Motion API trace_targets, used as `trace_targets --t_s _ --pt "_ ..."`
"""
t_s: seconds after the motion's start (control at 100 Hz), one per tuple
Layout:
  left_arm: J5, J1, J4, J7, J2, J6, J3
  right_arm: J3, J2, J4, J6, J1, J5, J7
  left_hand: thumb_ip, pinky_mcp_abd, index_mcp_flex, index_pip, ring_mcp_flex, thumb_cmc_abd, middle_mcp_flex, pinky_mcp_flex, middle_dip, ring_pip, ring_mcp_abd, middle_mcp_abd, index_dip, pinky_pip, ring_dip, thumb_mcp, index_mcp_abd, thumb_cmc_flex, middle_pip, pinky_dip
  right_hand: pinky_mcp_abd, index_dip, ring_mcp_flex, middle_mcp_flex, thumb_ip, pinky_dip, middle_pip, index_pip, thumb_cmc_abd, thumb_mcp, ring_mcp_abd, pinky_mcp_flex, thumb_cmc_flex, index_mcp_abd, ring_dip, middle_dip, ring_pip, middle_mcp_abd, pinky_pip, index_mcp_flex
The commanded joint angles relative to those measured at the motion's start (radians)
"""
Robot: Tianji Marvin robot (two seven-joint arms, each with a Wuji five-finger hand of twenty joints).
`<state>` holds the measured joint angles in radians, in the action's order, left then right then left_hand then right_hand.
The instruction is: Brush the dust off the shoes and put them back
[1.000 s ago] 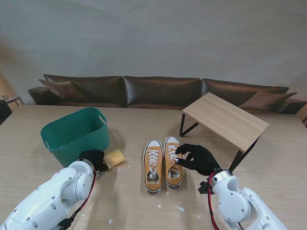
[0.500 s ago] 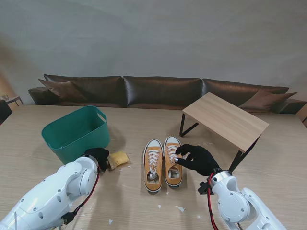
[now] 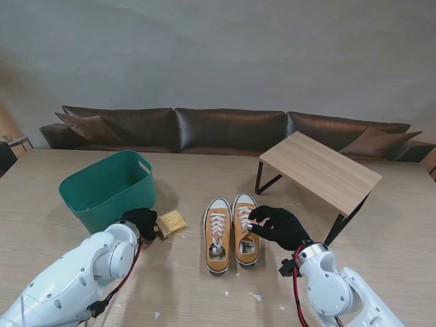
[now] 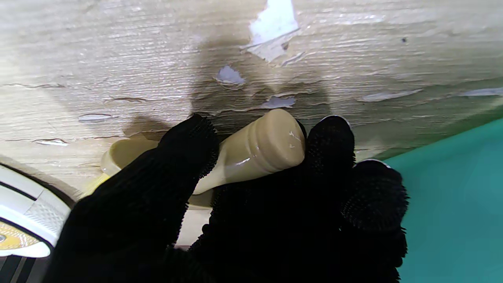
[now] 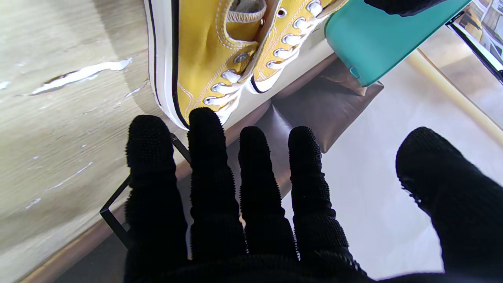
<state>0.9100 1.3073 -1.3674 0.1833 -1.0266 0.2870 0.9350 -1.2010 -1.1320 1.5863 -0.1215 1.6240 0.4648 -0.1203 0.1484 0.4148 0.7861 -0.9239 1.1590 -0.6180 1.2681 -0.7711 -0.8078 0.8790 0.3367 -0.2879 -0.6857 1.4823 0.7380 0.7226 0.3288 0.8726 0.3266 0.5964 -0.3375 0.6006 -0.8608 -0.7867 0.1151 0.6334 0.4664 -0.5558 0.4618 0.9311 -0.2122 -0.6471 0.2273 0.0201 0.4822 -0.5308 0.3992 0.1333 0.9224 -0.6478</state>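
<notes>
Two yellow lace-up sneakers stand side by side mid-table, the left shoe (image 3: 217, 236) and the right shoe (image 3: 245, 230), toes pointing away from me. My left hand (image 3: 139, 222), in a black glove, is shut on the pale handle (image 4: 255, 151) of a brush (image 3: 172, 223) whose yellow bristles point toward the shoes, a short gap left of them. My right hand (image 3: 276, 227) hovers at the right shoe's outer side with fingers (image 5: 204, 157) spread and thumb apart, holding nothing. In the right wrist view both shoes (image 5: 204, 59) lie just past the fingertips.
A teal tub (image 3: 109, 191) stands left of the brush, close to my left hand. A low wooden side table (image 3: 320, 170) with black legs sits right of the shoes. White flecks (image 3: 255, 296) dot the worn table top. A brown sofa (image 3: 231, 129) runs along the far edge.
My left hand has carried the brush a little to the right and farther from me, toward the shoes. The right hand and both shoes have barely moved.
</notes>
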Motion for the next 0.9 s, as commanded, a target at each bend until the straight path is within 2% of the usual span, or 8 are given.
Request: trace_targets --t_s 0.0,0.08,0.16,0.33,0.43,0.62,0.89 --pt "-0.012 0.033 0.027 0.031 -0.013 -0.019 -0.01 0.005 -0.006 -0.001 0.003 0.003 -0.003 0.012 0.012 0.017 -0.039 -0.202 0.097 0.007 0.071 -0.015 0.005 0.087 -0.062 0.068 -0.094 0.076 0.015 0.076 -0.104 0.147 0.08 0.002 -0.026 -0.017 -0.03 -0.011 -0.021 -0.006 0.006 -0.003 -0.031 0.018 -0.01 0.274 -0.001 0.01 0.007 0.007 0.01 0.017 0.004 0.012" --pt "-0.028 0.038 0.028 0.02 -0.016 -0.041 0.002 0.006 -0.007 -0.003 0.003 0.003 -0.005 0.012 -0.01 -0.015 -0.079 -0.233 0.079 0.026 0.04 0.014 -0.088 0.14 -0.067 0.049 -0.13 0.101 0.07 0.099 -0.082 0.156 0.141 0.029 -0.026 -0.017 -0.03 -0.011 -0.021 -0.006 0.007 -0.004 -0.035 0.017 -0.01 0.274 -0.003 0.012 0.007 0.007 0.011 0.019 0.005 0.017" --pt "-0.05 0.042 0.03 0.0 -0.021 -0.057 0.012 0.007 -0.006 -0.003 0.004 0.002 -0.006 0.013 -0.026 -0.026 -0.1 -0.25 0.085 0.025 0.031 0.014 -0.187 0.222 -0.071 0.019 -0.172 0.137 0.123 0.104 -0.057 0.174 0.189 0.056 -0.026 -0.018 -0.03 -0.01 -0.021 -0.007 0.007 -0.006 -0.04 0.016 -0.011 0.274 -0.004 0.015 0.007 0.008 0.011 0.019 0.005 0.019" --pt "-0.076 0.051 0.034 -0.046 -0.03 -0.096 0.036 0.006 -0.005 -0.002 0.005 0.005 -0.01 0.02 -0.047 -0.024 -0.096 -0.272 0.105 -0.015 0.055 -0.023 -0.279 0.35 -0.09 0.018 -0.218 0.179 0.161 0.17 -0.041 0.166 0.244 0.076 -0.027 -0.02 -0.029 -0.009 -0.02 -0.007 0.008 -0.008 -0.055 0.013 -0.012 0.275 -0.008 0.021 0.008 0.008 0.012 0.022 0.006 0.026" --pt "-0.101 0.06 0.025 -0.053 -0.034 -0.114 0.057 0.006 -0.004 -0.001 0.005 0.006 -0.012 0.025 -0.05 -0.023 -0.088 -0.274 0.108 -0.036 0.075 -0.041 -0.288 0.401 -0.085 0.021 -0.224 0.2 0.155 0.202 -0.041 0.153 0.256 0.082 -0.027 -0.021 -0.028 -0.005 -0.02 -0.008 0.008 -0.01 -0.06 0.01 -0.014 0.276 -0.008 0.027 0.008 0.009 0.012 0.024 0.006 0.029" --pt "-0.158 0.096 -0.024 -0.068 -0.045 -0.115 0.118 0.005 -0.002 0.001 0.004 0.009 -0.014 0.036 -0.052 -0.002 -0.036 -0.251 0.109 -0.08 0.108 -0.086 -0.241 0.466 -0.067 0.023 -0.207 0.219 0.112 0.262 -0.045 0.124 0.258 0.08 -0.027 -0.023 -0.028 -0.004 -0.02 -0.008 0.01 -0.012 -0.064 0.008 -0.016 0.276 -0.009 0.029 0.008 0.009 0.014 0.023 0.008 0.032" --pt "-0.215 0.138 -0.102 -0.065 -0.053 -0.122 0.196 0.006 -0.002 0.002 0.009 0.011 -0.017 0.038 -0.055 0.009 -0.007 -0.231 0.108 -0.095 0.113 -0.115 -0.196 0.476 -0.075 0.02 -0.197 0.207 0.087 0.275 -0.04 0.126 0.268 0.066 -0.027 -0.026 -0.028 -0.004 -0.02 -0.009 0.012 -0.016 -0.069 0.006 -0.017 0.275 -0.006 0.031 0.007 0.01 0.015 0.026 0.01 0.033"
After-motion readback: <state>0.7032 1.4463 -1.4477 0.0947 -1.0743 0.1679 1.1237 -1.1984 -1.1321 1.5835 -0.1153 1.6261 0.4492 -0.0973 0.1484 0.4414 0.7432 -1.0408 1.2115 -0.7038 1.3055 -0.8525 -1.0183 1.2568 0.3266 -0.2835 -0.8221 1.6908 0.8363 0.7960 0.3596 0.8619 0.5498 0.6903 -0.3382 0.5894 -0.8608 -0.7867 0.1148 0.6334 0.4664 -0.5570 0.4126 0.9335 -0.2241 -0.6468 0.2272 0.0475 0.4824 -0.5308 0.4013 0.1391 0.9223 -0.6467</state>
